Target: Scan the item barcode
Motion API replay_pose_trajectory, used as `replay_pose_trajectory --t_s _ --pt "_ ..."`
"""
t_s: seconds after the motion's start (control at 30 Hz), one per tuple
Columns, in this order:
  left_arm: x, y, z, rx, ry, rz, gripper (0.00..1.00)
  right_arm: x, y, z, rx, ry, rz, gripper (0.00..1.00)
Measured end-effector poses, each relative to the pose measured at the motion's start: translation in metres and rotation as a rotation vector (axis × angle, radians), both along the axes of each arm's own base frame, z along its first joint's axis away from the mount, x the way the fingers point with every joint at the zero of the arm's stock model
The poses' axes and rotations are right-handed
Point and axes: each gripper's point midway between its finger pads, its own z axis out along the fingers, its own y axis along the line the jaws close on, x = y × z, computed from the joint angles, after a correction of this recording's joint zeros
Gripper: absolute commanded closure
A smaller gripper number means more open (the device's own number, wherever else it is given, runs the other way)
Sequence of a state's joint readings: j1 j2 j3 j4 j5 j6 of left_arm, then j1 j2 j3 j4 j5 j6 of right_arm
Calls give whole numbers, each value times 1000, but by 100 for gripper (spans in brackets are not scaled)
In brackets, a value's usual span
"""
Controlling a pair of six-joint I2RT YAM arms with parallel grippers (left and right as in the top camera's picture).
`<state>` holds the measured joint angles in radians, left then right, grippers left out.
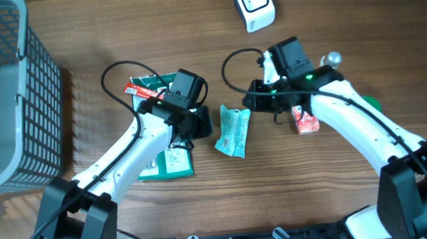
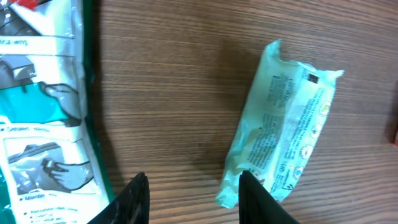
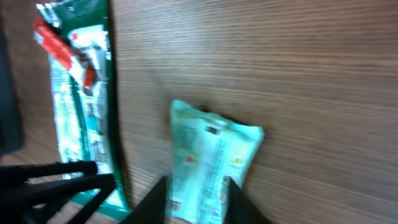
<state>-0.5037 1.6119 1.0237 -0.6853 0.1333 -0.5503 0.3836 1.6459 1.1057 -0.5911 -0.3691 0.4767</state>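
Wood-grain table (image 1: 115,35), seen from above. Grey mesh basket (image 1: 13,89) at the left edge; white scanner (image 1: 254,3) close to the far edge, right of centre.

Item: mint-green packet (image 1: 233,131), flat on the wood mid-table, between the two arms. Its long axis runs roughly from near edge to far edge, slightly tilted. Printed side faces up; I cannot pick out a barcode in any view.

Left gripper (image 1: 198,123): just left of the packet, over the edge of a flat green package (image 1: 167,163). In the left wrist view its fingers stand apart with bare wood between them, and the packet (image 2: 286,124) lies off to one side. It holds nothing.

Right gripper (image 1: 256,99): at the packet's far right end. In the right wrist view its jaws appear one on each side of the packet (image 3: 211,155), but hover above it. The frame is blurred, but they are not pressing it.

Judgement: the scanner lies beyond the packet toward the far edge and a little right. The right arm is nearer to both, so a lift toward the far edge looks like its job.
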Motion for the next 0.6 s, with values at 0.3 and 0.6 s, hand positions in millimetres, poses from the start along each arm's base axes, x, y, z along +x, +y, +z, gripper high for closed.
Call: replay_pose_trajectory --t_s 0.3,0.6 --pt "-8 3 -1 -50 77 47 96 -5 17 -63 19 164 10 96" --pt "-27 -25 0 -271 166 -33 96 -6 22 -78 35 198 19 96"
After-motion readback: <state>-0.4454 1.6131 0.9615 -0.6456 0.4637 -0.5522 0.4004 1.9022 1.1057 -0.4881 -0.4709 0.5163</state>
